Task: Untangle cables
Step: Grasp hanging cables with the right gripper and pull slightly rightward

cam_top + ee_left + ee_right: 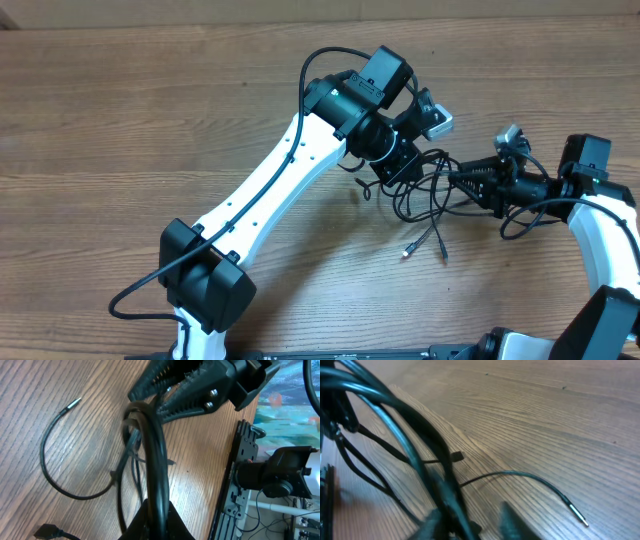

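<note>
Our left gripper (pixel 156 522) is clamped on the cables (pixel 428 200) — a black tangle held up above the table (pixel 150 120) between both arms. Our right gripper (pixel 455 180) straddles them, fingers slightly apart — whether it pinches, we cannot tell.

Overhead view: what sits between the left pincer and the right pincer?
The cables: a tangled black bunch fills the short gap from the left pincer to the right pincer. This shows in the overhead view, and the left wrist view agrees.
</note>
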{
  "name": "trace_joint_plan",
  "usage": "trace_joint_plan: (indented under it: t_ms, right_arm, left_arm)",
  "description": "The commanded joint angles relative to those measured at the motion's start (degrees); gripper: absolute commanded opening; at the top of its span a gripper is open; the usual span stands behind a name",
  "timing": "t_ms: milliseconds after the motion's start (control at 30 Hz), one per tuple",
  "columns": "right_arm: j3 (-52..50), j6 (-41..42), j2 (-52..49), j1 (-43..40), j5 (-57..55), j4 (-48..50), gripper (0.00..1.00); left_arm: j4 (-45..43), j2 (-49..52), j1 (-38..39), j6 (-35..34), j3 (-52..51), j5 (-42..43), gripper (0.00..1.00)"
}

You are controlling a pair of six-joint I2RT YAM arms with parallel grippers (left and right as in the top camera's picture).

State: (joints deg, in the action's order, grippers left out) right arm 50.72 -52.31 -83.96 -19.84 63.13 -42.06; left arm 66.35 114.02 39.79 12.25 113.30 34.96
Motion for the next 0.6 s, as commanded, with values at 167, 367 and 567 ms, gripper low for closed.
trace_joint_plan:
  t_ms: [167, 367, 567]
  right_arm:
    - [0.79, 0.02, 0.24, -0.11, 1.01, 0.09, 0.04]
    - [0.79, 0.02, 0.24, -0.11, 0.37, 0.15, 0.04]
    - [0.79, 4.59, 0.24, -0.17, -6.62, 1.07, 0.04]
  left_arm:
    - [-0.85, -1.42, 0.7, 1.03, 1.62, 2.12, 0.04]
    - [-2.14, -1.42, 0.68, 0.55, 1.62, 1.75, 0.04]
    - [-2.25, -1.42, 0.68, -5.57, 1.62, -5.64, 0.04]
